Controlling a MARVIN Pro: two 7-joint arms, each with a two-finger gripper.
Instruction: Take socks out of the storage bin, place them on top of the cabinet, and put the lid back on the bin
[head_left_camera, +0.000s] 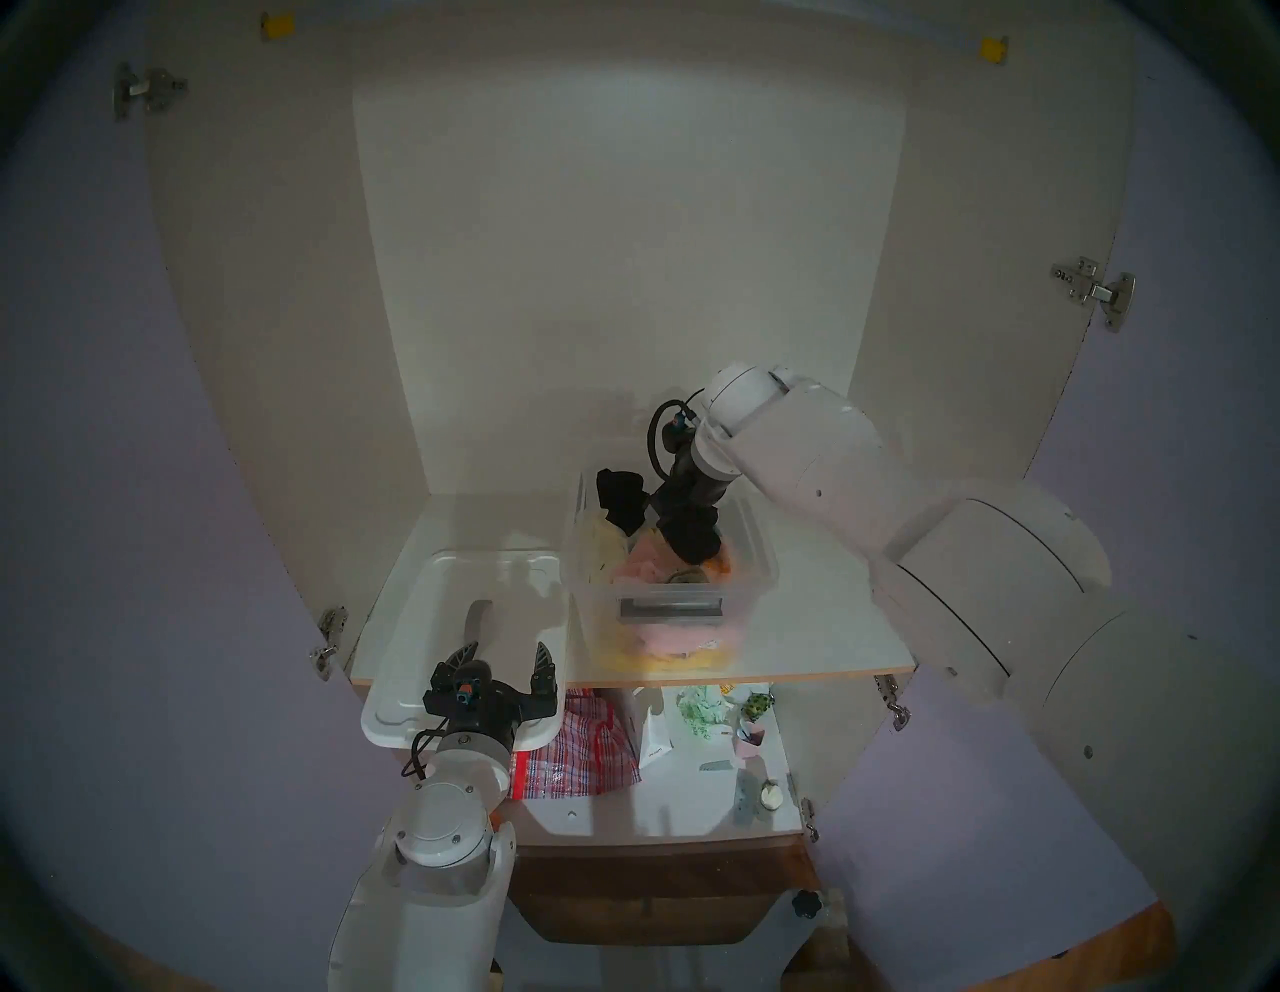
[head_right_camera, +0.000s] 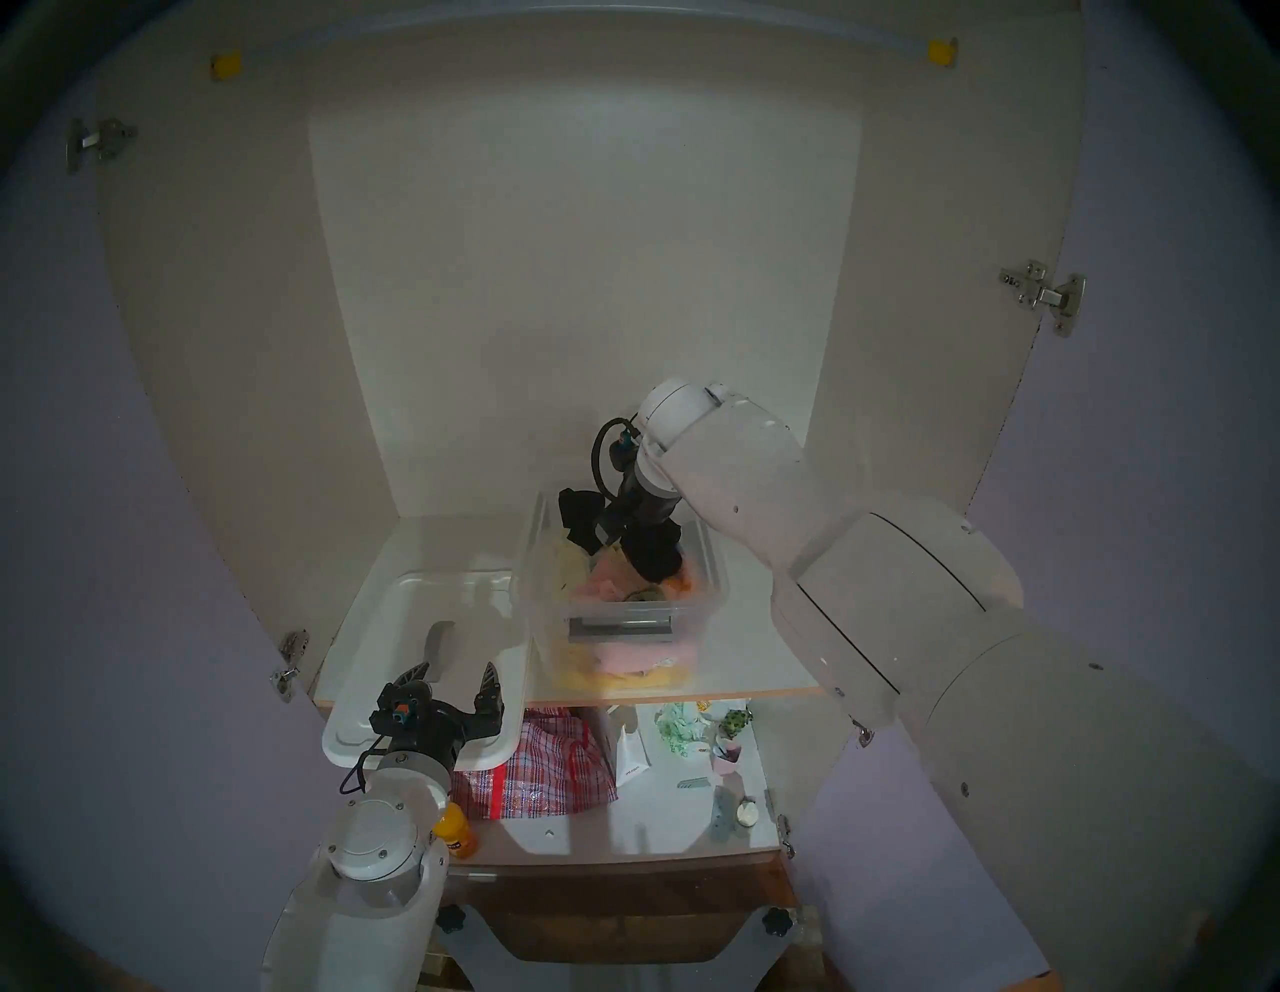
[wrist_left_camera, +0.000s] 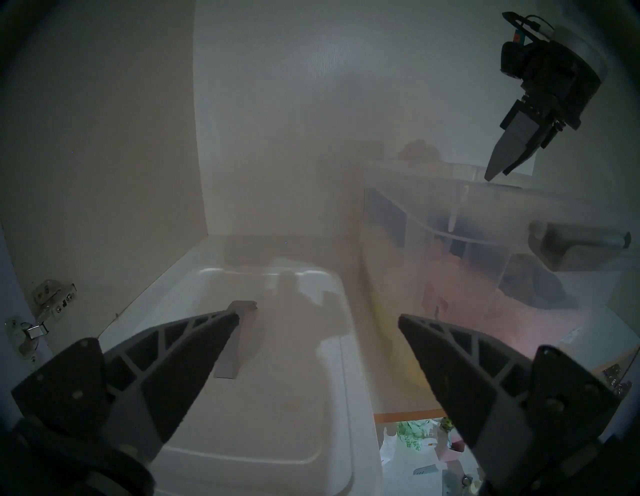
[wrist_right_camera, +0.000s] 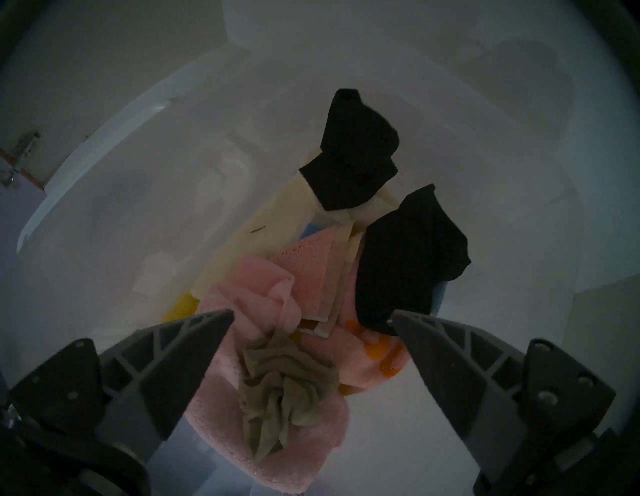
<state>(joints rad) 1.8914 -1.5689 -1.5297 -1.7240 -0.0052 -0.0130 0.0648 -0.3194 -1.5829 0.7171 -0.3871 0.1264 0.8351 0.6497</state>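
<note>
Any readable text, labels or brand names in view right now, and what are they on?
None can be read.
White carton on the lower shelf: small dark print, too blurred.
Orange bottle by the left arm: dark label, too small.
Green-printed bag: marks too blurred.
Storage bin and lid: no text visible.

**Inventory: items by count**

Storage bin: one, clear plastic. Lid: one, white. Socks: one khaki bundle. Black fabric pieces: two. Pink cloths: at least one, perhaps two; the folds make the count uncertain. Pale yellow cloth: one. Grippers: two, the left gripper and the right gripper, each with two fingers. Cabinet: one, with two shelves in sight. Checked bag: one.
</note>
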